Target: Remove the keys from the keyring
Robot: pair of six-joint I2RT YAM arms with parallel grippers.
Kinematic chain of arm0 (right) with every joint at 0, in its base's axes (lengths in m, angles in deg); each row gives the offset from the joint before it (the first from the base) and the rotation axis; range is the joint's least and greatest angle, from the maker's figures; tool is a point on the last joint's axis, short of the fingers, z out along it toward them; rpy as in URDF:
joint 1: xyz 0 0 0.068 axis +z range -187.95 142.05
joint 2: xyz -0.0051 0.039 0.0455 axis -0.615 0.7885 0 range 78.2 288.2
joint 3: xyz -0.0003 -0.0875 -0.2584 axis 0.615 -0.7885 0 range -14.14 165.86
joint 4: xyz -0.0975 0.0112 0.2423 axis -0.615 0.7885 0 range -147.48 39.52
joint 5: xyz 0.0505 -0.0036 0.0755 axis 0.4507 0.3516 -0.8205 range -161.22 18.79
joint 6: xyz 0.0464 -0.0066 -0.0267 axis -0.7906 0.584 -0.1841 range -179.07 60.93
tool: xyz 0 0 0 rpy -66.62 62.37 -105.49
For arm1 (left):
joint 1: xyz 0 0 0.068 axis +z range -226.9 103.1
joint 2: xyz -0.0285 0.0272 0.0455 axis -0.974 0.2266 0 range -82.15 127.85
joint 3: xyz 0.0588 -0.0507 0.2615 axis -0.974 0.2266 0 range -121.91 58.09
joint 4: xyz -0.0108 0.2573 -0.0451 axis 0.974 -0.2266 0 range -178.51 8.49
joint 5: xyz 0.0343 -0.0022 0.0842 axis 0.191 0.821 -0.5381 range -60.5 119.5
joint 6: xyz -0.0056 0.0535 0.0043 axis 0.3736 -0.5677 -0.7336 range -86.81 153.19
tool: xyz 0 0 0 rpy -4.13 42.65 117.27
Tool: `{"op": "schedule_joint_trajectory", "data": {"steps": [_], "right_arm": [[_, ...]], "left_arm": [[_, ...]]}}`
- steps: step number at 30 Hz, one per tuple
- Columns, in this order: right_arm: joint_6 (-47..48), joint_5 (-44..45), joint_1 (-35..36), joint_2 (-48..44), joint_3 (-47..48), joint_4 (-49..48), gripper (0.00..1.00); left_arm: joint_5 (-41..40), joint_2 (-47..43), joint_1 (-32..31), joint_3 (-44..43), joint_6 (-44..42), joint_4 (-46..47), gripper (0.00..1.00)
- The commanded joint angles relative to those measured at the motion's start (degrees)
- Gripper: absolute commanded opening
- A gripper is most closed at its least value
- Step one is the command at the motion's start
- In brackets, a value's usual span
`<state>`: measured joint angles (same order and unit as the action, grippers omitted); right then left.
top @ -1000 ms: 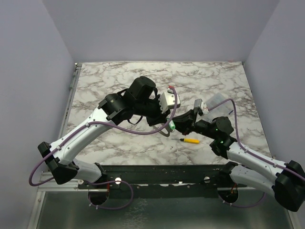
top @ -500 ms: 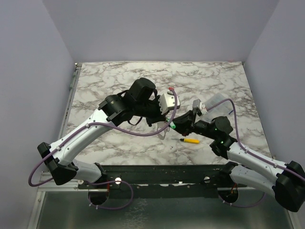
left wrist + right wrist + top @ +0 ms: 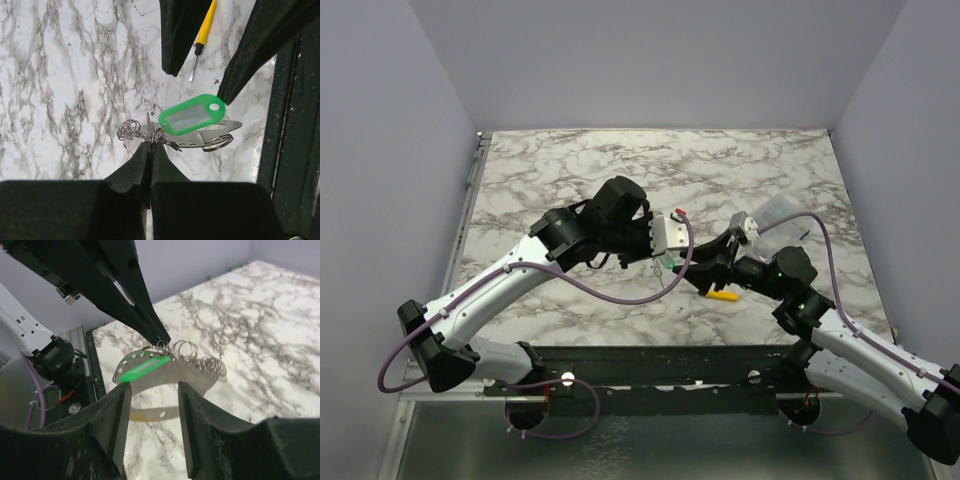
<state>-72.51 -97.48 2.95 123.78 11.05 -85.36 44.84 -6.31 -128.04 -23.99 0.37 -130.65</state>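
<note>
My left pincer (image 3: 150, 144) clenches the keyring (image 3: 197, 140), whose long axis hangs crosswise just beyond the jaw tips of my released right pincer (image 3: 153, 387).

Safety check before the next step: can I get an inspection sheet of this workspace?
Surface: marble table.
Job's things: keyring with green tag, held off the table.
Clutter: screwdriver; clear box.
Grippers: left gripper shut on keyring; right gripper open, tag end at the tip of one jaw.
Cables: purple cables along both arms, one sagging near the grippers.
Surroundings: lilac walls; nothing else seen.
</note>
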Motion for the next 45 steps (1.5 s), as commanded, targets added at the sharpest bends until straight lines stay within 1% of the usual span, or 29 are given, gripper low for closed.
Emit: {"op": "schedule_joint_trajectory", "data": {"steps": [1,4,6,9,12,16,21,24,30,32,36,39,43,44,45], "right_arm": [[-3.01,1.94,0.01,-0.7,3.87,10.7,0.48],[-10.04,-1.23,-0.29,1.61,6.77,9.79,0.48],[-14.34,-2.89,-0.46,2.76,8.08,8.55,0.5],[-16.58,-4.68,-0.49,4.09,9.15,8.35,0.54],[-14.53,-7.4,-0.49,6.72,9.78,7.53,0.52],[-8.01,-11.03,-0.5,10.35,11.55,7.58,0.42],[-1.9,-10.51,-0.51,12.09,13.83,9.98,0.41],[-0.94,-9.25,-0.53,11.6,14.35,10.41,0.41],[2.19,-4.08,-0.5,11.98,16.89,14.09,0.51],[3.59,-4.68,-0.48,12.42,17.53,14.29,0.51],[6.0,-6.81,-0.48,13.34,17.77,14.78,0.4],[8.15,-4.84,-0.48,13.54,18.04,16.23,0.37],[10.61,-2.9,-0.49,13.78,19.6,18.21,0.39],[10.74,-2.63,-0.48,13.78,19.87,18.06,0.41],[11.04,-2.41,-0.48,13.78,20.11,18.21,0.45]], "left_arm": [[-3.32,-3.99,-0.28,2.66,-8.19,3.0,0.0],[-3.04,-4.91,-0.41,4.14,-10.28,4.21,0.0],[-3.14,-5.53,-0.38,5.0,-11.87,5.11,0.0],[-2.96,-6.27,-0.41,6.11,-13.29,6.5,0.0],[-1.84,-7.04,-0.39,6.86,-13.52,8.29,0.0],[-0.35,-7.87,-0.51,7.2,-13.8,9.93,0.0],[1.11,-8.66,-0.52,7.2,-14.51,9.97,0.0],[1.45,-8.88,-0.46,7.27,-14.66,9.9,0.0],[3.23,-9.15,-0.58,7.59,-16.36,9.33,0.0],[3.55,-8.79,-0.63,7.49,-16.44,9.33,0.0],[4.24,-8.14,-0.66,7.03,-16.98,9.42,0.0],[4.65,-8.29,-0.64,7.1,-17.44,9.34,0.0],[4.79,-8.34,-0.69,7.2,-17.34,9.22,0.0],[4.94,-8.26,-0.66,7.2,-17.32,9.24,0.0],[5.09,-8.22,-0.67,7.2,-17.3,9.24,0.0]]}}
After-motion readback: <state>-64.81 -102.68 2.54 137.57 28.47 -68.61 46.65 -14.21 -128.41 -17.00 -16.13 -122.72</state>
